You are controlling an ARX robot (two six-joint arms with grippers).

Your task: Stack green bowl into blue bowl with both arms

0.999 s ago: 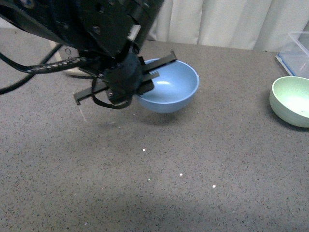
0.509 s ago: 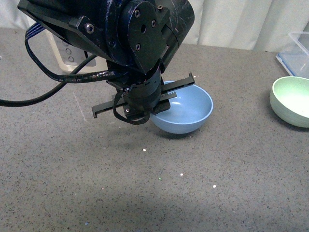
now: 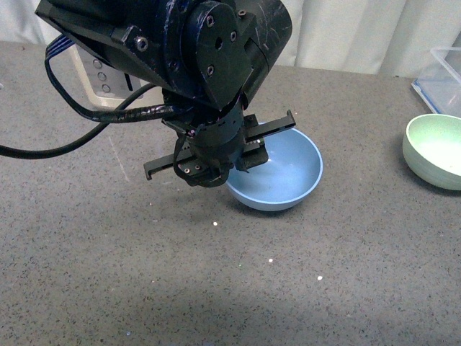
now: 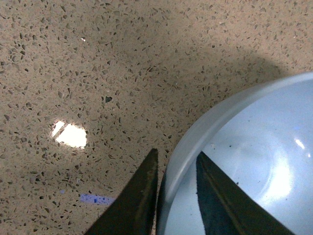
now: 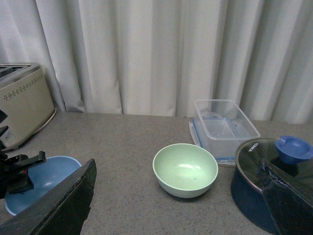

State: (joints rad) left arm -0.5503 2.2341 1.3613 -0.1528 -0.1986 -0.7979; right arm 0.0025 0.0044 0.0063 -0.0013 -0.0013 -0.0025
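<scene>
The light blue bowl [image 3: 284, 176] rests near the middle of the speckled table, and my left gripper [image 3: 238, 155] is shut on its near-left rim. In the left wrist view one finger lies outside the blue bowl [image 4: 254, 161] and one inside, the left gripper [image 4: 176, 171] pinching the rim. The pale green bowl [image 3: 434, 150] sits upright at the right edge of the front view. The right wrist view shows the green bowl [image 5: 185, 169] ahead of my open right gripper [image 5: 178, 196], well apart from it, with the blue bowl [image 5: 41, 182] off to one side.
A cream toaster [image 3: 97, 68] stands behind the left arm. A clear plastic container [image 5: 225, 126] and a dark blue pot with a glass lid [image 5: 271, 176] stand by the green bowl. A white curtain [image 5: 146, 54] closes the back.
The left arm has carried the blue bowl rightward and toward the front, lowering it onto the table. The green bowl has not moved.
</scene>
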